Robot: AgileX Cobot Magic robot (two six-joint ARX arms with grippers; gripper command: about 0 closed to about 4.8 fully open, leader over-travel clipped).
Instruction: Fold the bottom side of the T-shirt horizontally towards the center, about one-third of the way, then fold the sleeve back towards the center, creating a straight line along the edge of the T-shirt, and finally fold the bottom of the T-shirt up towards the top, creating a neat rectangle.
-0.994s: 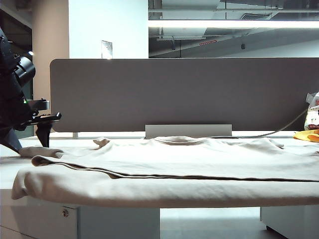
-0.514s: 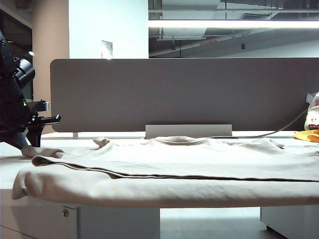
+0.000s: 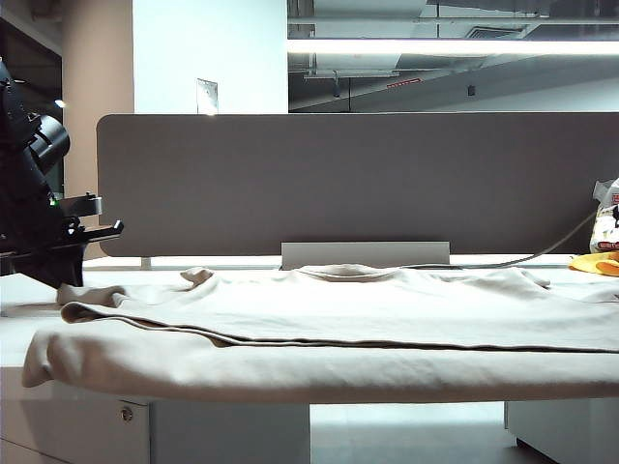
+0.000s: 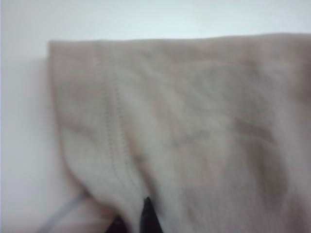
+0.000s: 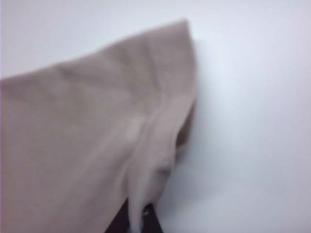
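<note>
Now you see both claws have just snapped together on the T-shirt (image 3: 329, 309) spread across the desk (image 3: 19, 319), the left gripper (image 4: 133, 221) pinching a stitched edge, the right gripper (image 5: 141, 216) a corner, so you can lift and fold.

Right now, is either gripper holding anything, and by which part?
Both hold the T-shirt: the left gripper is shut on a stitched sleeve edge, the right gripper on a bunched fold by the opposite sleeve corner.

Exterior view: sharp, bright ceiling strip light (image 3: 453, 45) overhead, left arm in dark silhouette. Both wrist views v. blurry, soft, washed-out; cloth out of focus.
</note>
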